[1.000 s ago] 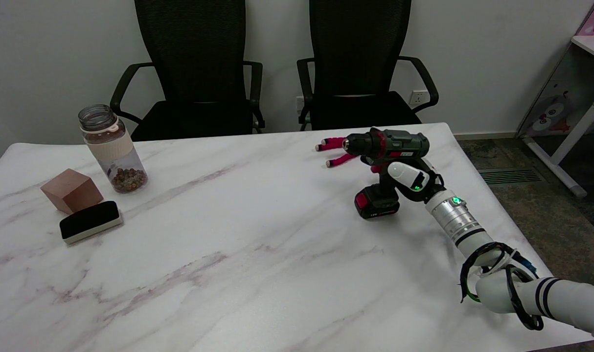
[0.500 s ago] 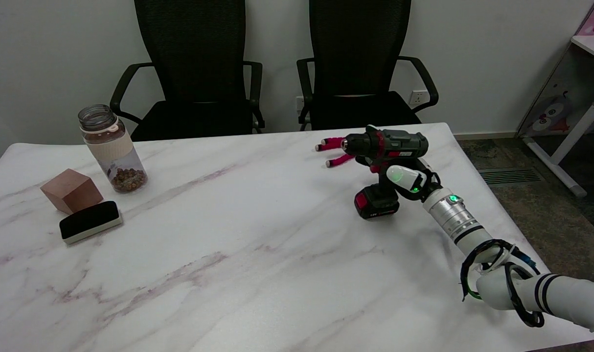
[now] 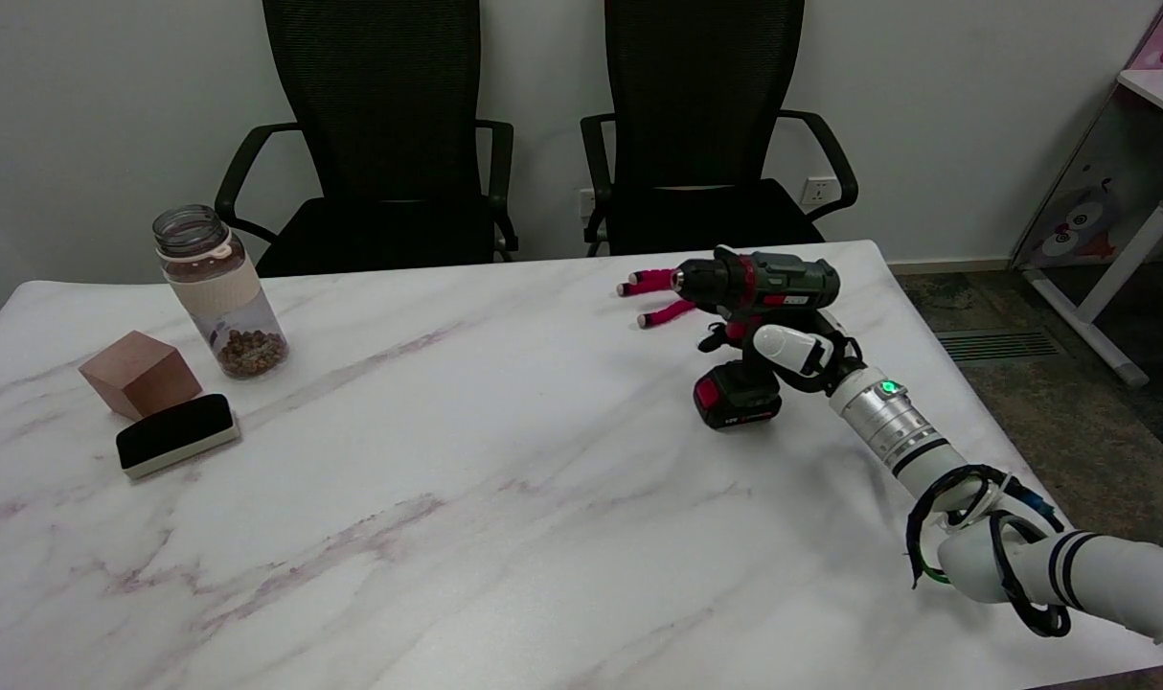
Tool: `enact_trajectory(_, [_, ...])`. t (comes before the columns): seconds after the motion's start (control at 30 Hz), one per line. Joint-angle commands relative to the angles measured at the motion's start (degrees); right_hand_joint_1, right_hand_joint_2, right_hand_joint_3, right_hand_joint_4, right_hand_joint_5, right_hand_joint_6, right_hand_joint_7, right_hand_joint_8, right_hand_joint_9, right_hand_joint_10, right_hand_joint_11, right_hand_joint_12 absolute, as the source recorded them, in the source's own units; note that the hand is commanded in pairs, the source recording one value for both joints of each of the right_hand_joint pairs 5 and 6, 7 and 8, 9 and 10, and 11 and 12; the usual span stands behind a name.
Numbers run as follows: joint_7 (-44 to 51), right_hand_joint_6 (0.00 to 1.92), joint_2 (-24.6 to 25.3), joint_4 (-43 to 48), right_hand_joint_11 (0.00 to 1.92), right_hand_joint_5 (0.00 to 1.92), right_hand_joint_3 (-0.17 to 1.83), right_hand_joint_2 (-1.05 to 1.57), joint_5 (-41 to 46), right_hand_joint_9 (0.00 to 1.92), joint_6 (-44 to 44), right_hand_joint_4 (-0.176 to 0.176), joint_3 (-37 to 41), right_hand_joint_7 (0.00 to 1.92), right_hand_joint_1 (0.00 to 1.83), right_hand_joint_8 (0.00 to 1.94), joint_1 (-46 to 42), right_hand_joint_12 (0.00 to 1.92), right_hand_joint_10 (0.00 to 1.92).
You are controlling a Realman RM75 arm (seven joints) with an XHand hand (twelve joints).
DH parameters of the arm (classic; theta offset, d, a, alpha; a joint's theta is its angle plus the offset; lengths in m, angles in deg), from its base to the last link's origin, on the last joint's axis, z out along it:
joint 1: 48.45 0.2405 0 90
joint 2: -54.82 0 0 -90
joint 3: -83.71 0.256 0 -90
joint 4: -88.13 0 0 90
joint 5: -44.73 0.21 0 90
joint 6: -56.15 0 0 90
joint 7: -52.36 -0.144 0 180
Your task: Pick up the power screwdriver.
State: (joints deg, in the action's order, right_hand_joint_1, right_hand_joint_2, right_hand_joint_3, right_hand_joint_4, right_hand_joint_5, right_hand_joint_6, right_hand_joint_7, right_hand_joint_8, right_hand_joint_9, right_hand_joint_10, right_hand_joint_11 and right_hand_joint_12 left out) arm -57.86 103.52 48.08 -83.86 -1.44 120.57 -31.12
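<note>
right arm (image 3: 936, 470) comes in from lower right over the marble table (image 3: 447, 498); right hand (image 3: 794, 351) is open at the handle of the power screwdriver (image 3: 759, 331), fingers mostly hidden behind it. screwdriver stands upright w/ battery base on the table, chuck pointing left. just behind: pink flexible tripod (image 3: 658, 297). far left: eraser (image 3: 177, 434), wooden cube (image 3: 141, 373), jar (image 3: 219, 290). beyond the table, 2 black chairs (image 3: 543, 134).

White arm (image 3: 1099, 575), silver ribbed wrist, green light, looped black cables, black-and-white robot hand (image 3: 794, 353)
</note>
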Motion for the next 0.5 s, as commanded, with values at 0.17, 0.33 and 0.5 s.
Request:
enact_trajectory(0.17, [-4.06,0.28,-0.18,2.77,0.97,0.28,0.96,-0.25,-1.58,0.47,1.29,0.176,-0.11,0.28,1.01,0.28,0.13,0.97,0.47])
enact_trajectory(0.33, [-4.40,0.24,-0.18,2.49,1.20,0.24,0.97,-0.15,-1.58,0.69,3.34,0.176,-0.03,0.24,0.99,0.24,0.07,1.20,0.69])
enact_trajectory(0.5, [-4.40,0.51,-0.09,2.16,1.47,0.51,1.11,-0.09,-1.58,1.12,5.33,0.015,-0.03,0.51,0.95,0.51,0.54,1.47,1.12])
